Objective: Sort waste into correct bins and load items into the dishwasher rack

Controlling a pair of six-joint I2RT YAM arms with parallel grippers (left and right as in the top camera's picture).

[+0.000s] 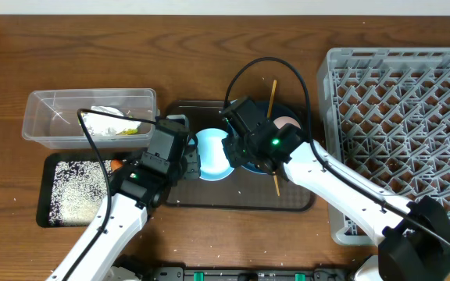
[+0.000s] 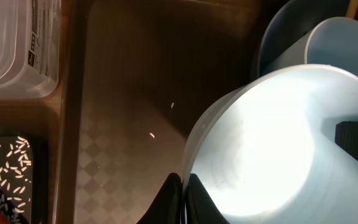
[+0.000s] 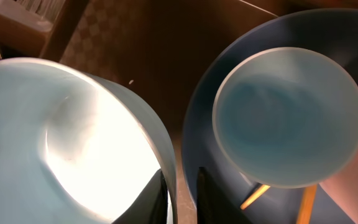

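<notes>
Handling assessment: small pale blue bowl (image 1: 213,154), at the middle of the dark brown serving tray (image 1: 287,201) and just beside the large blue plate (image 3: 197,124), is judged light, rigid and smooth-walled. It is liable to slip or swing from a single pinch, so the thin rim is the proper hold. Left tool (image 2: 184,200) appears clenched on the rim at the bowl's left side, and right tool (image 3: 180,200) is closing on the opposite rim, one finger inside the wall and one outside, with the light blue cup (image 3: 288,115) on the plate close by.
</notes>
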